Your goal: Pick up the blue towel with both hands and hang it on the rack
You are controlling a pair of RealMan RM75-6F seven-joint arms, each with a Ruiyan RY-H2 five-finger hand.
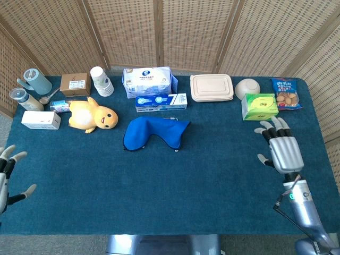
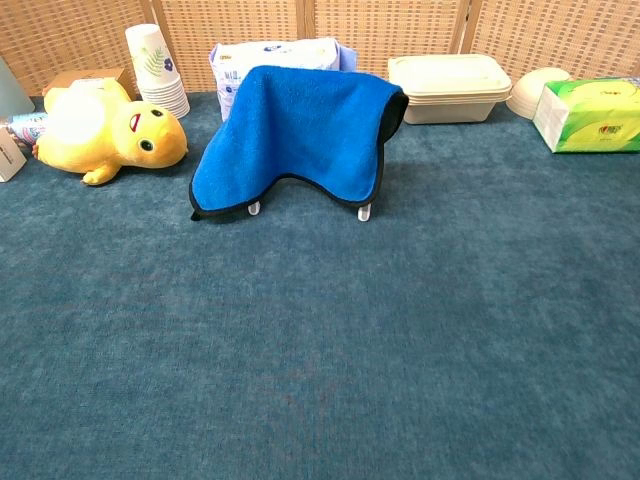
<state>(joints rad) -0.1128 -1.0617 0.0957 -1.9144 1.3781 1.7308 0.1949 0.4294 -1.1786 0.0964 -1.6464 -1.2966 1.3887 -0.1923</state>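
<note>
Chest view, blue towel (image 2: pixel 295 130) draped over rack (image 2: pixel 364 212), left hand (image 1: pixel 4 178) and right hand (image 1: pixel 284 150) fingers released

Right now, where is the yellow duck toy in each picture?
Head view: duck sits left of centre, left of the blue towel.
Chest view: duck lies at the far left, again left of the towel.
Shared landmark: the paper cups behind it.

The blue towel (image 2: pixel 295 135) hides the rack (image 2: pixel 364 212) except its feet.
</note>
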